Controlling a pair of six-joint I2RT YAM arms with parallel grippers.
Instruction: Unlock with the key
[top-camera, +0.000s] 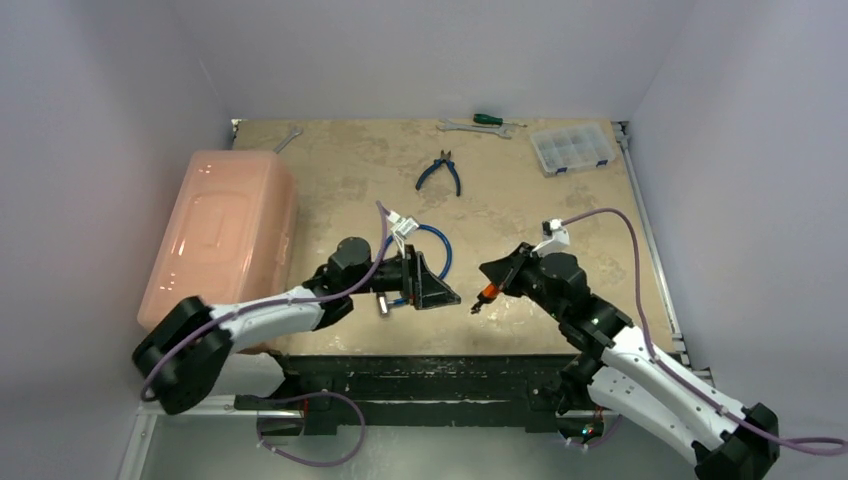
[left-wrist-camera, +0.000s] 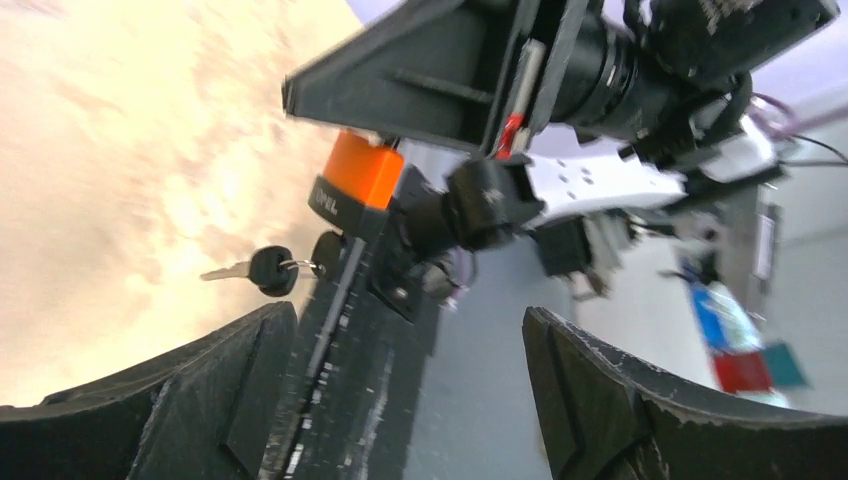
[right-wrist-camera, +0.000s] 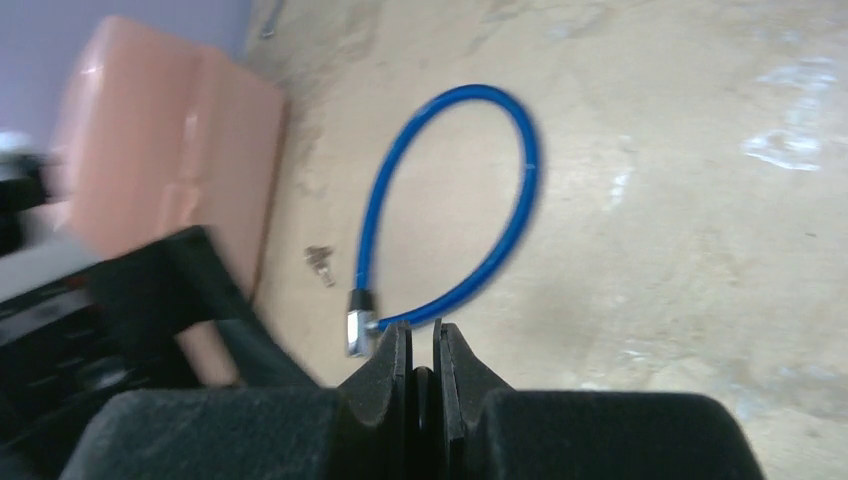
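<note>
Right of the cable (top-camera: 443, 250), my right hand (top-camera: 484, 294) grips an orange block (left-wrist-camera: 362, 170). Only the left-wrist view shows the dangling keys (left-wrist-camera: 262, 270). My left hand (left-wrist-camera: 410, 318) is wide.

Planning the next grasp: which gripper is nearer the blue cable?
Left. The left gripper hangs over the cable; the right gripper, holding the orange lock, is apart, to its right.

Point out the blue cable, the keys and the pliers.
blue cable (right-wrist-camera: 528, 170): right wrist view, right side of loop.
keys (left-wrist-camera: 271, 270): left wrist view, black head of hanging key.
pliers (top-camera: 443, 164): top external view, near the pivot.
</note>
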